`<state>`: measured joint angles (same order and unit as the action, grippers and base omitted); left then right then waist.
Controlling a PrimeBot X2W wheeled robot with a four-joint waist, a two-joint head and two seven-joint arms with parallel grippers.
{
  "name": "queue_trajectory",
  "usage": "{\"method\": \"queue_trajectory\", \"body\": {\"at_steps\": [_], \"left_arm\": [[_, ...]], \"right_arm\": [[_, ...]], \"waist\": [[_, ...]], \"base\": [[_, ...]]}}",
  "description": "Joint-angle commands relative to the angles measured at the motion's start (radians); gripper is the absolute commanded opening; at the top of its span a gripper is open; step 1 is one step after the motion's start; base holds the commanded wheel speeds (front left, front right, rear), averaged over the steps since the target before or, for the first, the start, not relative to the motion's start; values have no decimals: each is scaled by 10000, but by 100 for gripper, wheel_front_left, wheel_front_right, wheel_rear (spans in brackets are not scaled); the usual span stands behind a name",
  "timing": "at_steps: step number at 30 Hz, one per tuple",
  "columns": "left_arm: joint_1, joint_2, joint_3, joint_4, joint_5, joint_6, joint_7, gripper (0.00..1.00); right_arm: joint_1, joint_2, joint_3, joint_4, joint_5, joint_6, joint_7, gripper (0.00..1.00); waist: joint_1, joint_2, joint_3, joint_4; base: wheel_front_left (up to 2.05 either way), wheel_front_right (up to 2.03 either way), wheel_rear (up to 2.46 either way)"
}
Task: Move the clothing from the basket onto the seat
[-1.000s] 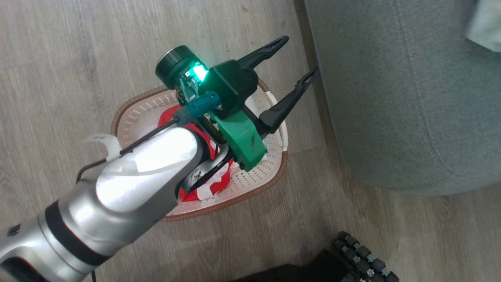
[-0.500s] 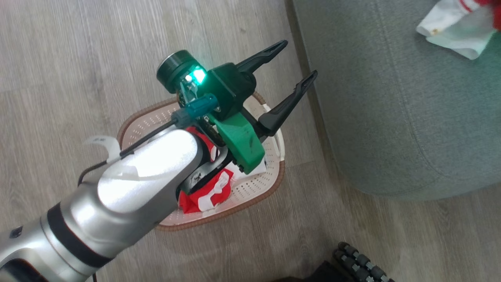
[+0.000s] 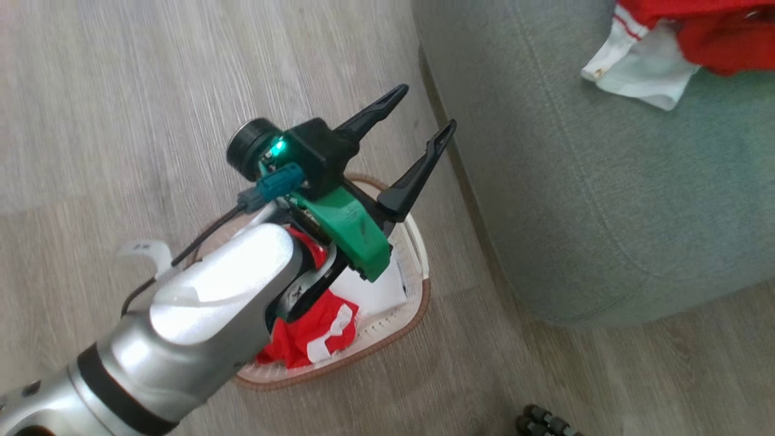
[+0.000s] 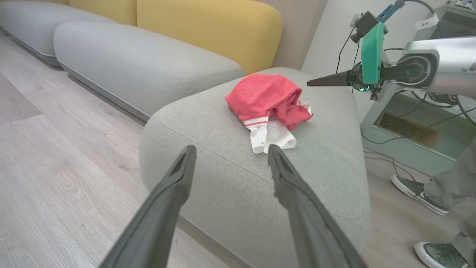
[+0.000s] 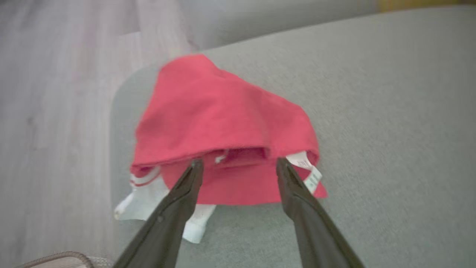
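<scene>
**One garment on seat, one waiting in basket**

Right jaws are standing wide and empty, hovering over the red garment (image 5: pixel 223 126), which is lying crumpled on the seat (image 5: pixel 390 111) near its rounded corner. Left jaws are gaping wide too, holding nothing, hanging above the basket (image 3: pixel 418 290) on the floor (image 3: pixel 121 91) beside the seat. The second red garment (image 3: pixel 303 339) is sitting bunched inside the basket, partly hidden under the arm (image 3: pixel 212 303). It is looking thin, light, floppy and probably a bit slippery. Pinching a raised fold mid-bunch is looking safest; a loose edge risks trailing and snagging the rim.
</scene>
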<state>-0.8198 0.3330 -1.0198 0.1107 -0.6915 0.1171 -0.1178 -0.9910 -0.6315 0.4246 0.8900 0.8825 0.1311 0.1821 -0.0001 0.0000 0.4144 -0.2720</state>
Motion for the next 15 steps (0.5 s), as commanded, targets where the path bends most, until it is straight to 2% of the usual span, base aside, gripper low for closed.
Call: {"method": "queue_trajectory", "body": {"at_steps": [1,8,15], "left_arm": [[-76,86,467,-217,-81,108,-193,100],[428,100,571,-136,-319,237,-561,100],[995,216,764,-156,-527,450,-881,100]], "right_arm": [[264,-415,180,-565,110,-4,-7,100],[799,-1125,509,-1998,152,-4,-527,100],[1452,-1561,73,-3180,-157,-4,-1470,100]], "waist": [[1,0,-432,-64],[1,0,-1375,228],[1,0,-2227,702]], "base": [[0,0,0],[0,0,0],[0,0,0]]}}
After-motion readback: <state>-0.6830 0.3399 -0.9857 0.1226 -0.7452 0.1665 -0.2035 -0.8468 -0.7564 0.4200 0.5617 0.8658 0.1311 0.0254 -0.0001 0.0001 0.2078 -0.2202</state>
